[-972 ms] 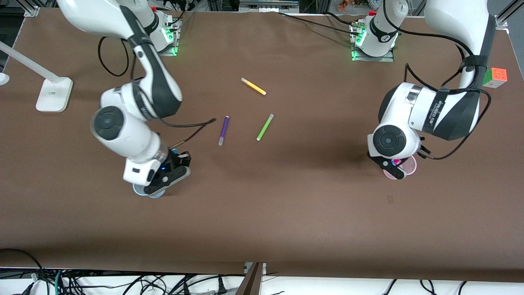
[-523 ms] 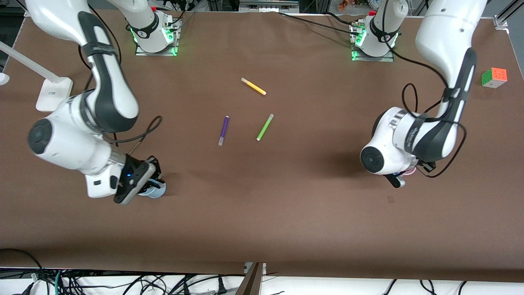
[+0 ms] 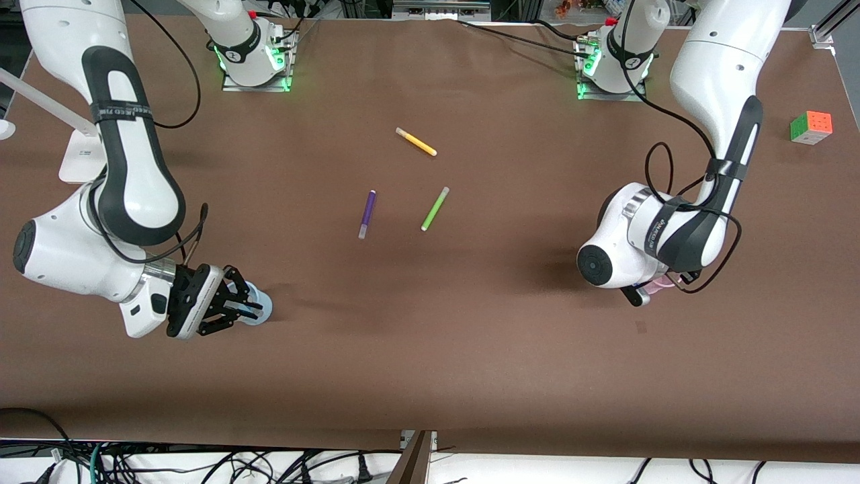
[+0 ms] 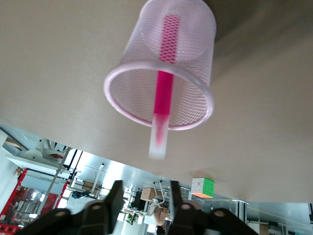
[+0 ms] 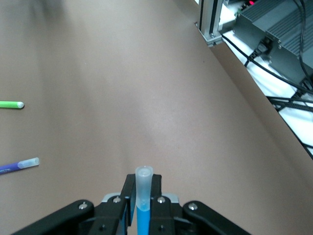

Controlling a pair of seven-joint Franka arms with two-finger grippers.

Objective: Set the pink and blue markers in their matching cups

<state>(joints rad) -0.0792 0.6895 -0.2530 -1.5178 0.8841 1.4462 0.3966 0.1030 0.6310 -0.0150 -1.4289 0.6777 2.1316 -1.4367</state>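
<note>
I am seeing the right gripper (image 3: 243, 310) swinging toward the right arm's end of the table since 0.5 s ago, its fingers holding the blue marker (image 5: 143, 196) over the blue cup (image 3: 261, 309). The left gripper (image 4: 143, 196) is now hanging slightly open and empty, just clear of the pink marker (image 4: 161, 105) standing in the pink cup (image 4: 146, 112). The 3 other markers are lying unmoved.
</note>
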